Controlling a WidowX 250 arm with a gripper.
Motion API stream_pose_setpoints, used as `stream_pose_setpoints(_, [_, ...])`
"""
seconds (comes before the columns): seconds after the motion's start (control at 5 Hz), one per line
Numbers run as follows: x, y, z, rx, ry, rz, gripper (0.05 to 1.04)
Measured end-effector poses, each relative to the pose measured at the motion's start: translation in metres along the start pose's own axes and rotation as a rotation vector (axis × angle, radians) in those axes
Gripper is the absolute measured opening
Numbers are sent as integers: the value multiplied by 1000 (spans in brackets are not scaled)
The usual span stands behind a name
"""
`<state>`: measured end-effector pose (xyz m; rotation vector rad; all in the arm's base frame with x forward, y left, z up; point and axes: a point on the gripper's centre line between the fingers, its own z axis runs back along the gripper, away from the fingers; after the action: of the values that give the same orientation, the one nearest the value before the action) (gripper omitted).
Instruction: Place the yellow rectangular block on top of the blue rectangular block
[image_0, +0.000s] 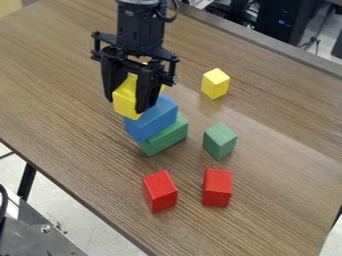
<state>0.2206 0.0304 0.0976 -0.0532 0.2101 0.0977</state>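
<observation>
My claw grips the yellow block by opposite sides, likely to steady it over the blue block; I can't tell whether they touch. The long green block props up the blue one. The small green block stands apart, to the right.

Right of the stack, one block sits behind another block.
</observation>
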Motion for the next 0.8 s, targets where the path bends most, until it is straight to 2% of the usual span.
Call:
stream_pose_setpoints(0.2, [0,-2,0,12,1,4,579])
stream_pose_setpoints(0.4, [0,-5,-2,25,10,3,628])
stream_pose_setpoints(0.6, [2,-10,-3,-7,-4,-21,924])
stream_pose_setpoints(0.8, [-1,-9,-7,-18,-5,-6,1004])
